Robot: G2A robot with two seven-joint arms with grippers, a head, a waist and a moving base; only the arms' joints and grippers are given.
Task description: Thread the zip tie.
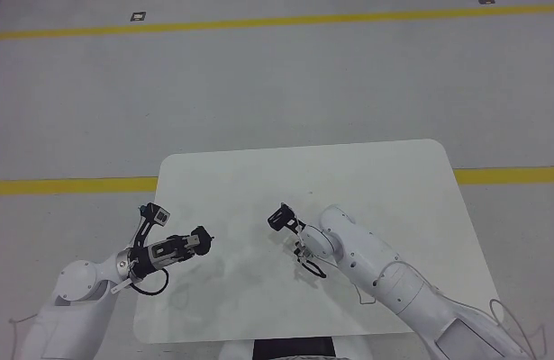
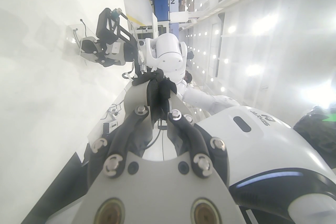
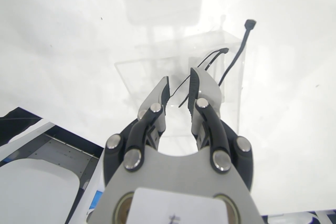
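Observation:
Two black zip ties stand in a small clear box point(image 3: 233, 109) on the white table point(image 1: 376, 180). The taller zip tie point(image 3: 237, 54) leans out over the box's rim with its head up. The shorter zip tie point(image 3: 214, 57) has its thin tail running between the fingers of my right gripper point(image 3: 178, 78), which is open and lowered into the box. In the left wrist view the right gripper point(image 2: 88, 50) sits at the clear box point(image 2: 72, 30). My left gripper point(image 2: 157, 91) is shut, with ragged black padding at its tips, and hovers apart from the box, toward the table's left side point(image 1: 203, 238).
The table's front edge lies close behind both arms. A dark cable point(image 1: 310, 267) loops off the right wrist. Bare white surface spreads across the far half of the table; the floor beyond carries a yellow line point(image 1: 258, 22).

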